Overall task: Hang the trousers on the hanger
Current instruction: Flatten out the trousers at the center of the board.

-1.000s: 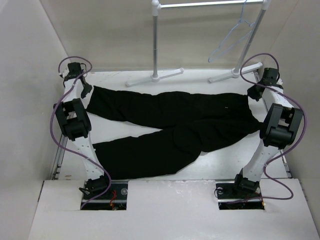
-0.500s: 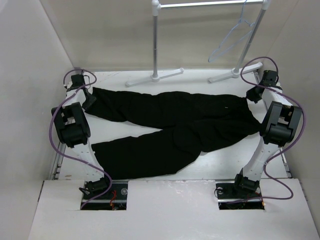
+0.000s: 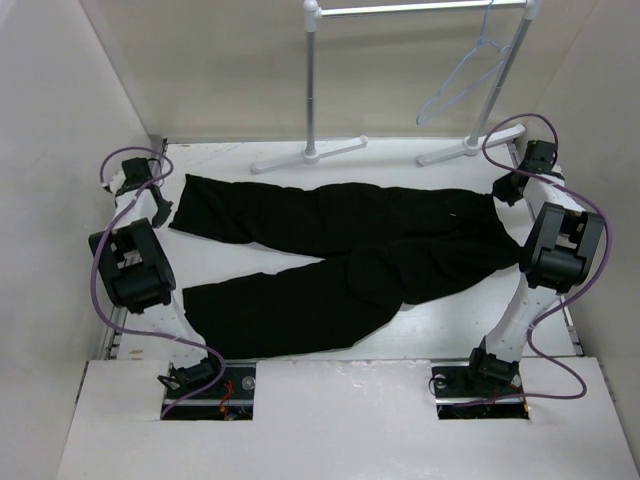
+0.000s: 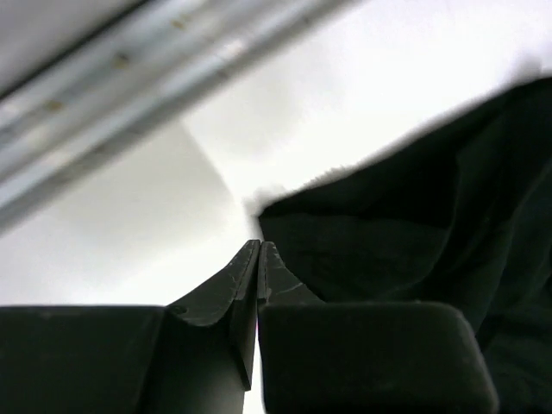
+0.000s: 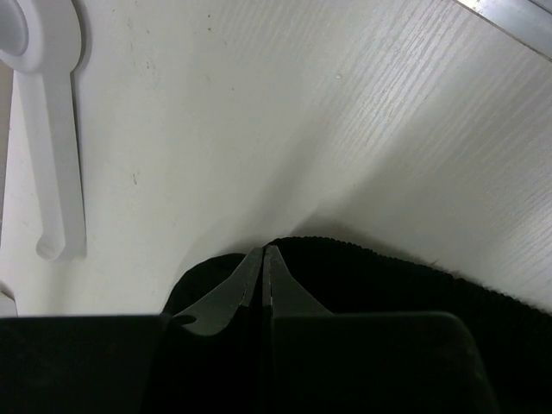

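At the worktop's (image 3: 450, 312) far corners, my right fingers (image 5: 255, 278) gripped the trousers' (image 3: 350, 250) waistband (image 5: 388, 280) for lifting toward the hanger (image 3: 447, 86); my left fingers (image 4: 248, 269) sat closed beside the cuff (image 4: 388, 224).

A robotics lab test cell: plain white panel walls (image 3: 60, 100) box in a white table (image 3: 450, 320). Two cabled arms are bolted at 6 o'clock. A garment rack (image 3: 312, 90) with a hanger (image 3: 486, 38) stands at 12 o'clock.

Rack legs (image 3: 310, 154) block far edge (trousers (image 3: 340, 215) fill mid).
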You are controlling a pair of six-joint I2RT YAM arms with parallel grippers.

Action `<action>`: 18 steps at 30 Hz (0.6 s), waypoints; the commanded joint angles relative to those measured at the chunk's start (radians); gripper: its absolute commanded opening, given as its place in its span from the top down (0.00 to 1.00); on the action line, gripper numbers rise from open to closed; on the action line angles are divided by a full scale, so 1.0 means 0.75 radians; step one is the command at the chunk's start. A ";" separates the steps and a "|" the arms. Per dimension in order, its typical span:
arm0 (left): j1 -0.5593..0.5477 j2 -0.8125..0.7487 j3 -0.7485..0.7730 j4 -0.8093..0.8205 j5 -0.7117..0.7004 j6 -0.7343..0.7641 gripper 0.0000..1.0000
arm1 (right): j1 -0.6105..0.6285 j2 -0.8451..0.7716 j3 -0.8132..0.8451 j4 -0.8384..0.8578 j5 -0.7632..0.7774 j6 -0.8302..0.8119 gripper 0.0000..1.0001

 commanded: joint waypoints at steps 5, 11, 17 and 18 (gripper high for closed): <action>0.047 -0.190 -0.146 0.105 0.007 -0.041 0.80 | -0.009 0.025 0.037 0.082 -0.011 0.033 0.94; -0.017 -0.150 -0.224 0.246 0.281 -0.051 0.53 | -0.009 0.033 0.008 0.097 -0.029 0.033 0.94; -0.076 -0.062 -0.185 0.247 0.247 -0.051 0.56 | -0.009 0.025 -0.032 0.117 -0.042 0.031 0.94; -0.078 -0.047 -0.181 0.246 0.230 -0.051 0.57 | -0.009 0.023 -0.037 0.119 -0.044 0.031 0.94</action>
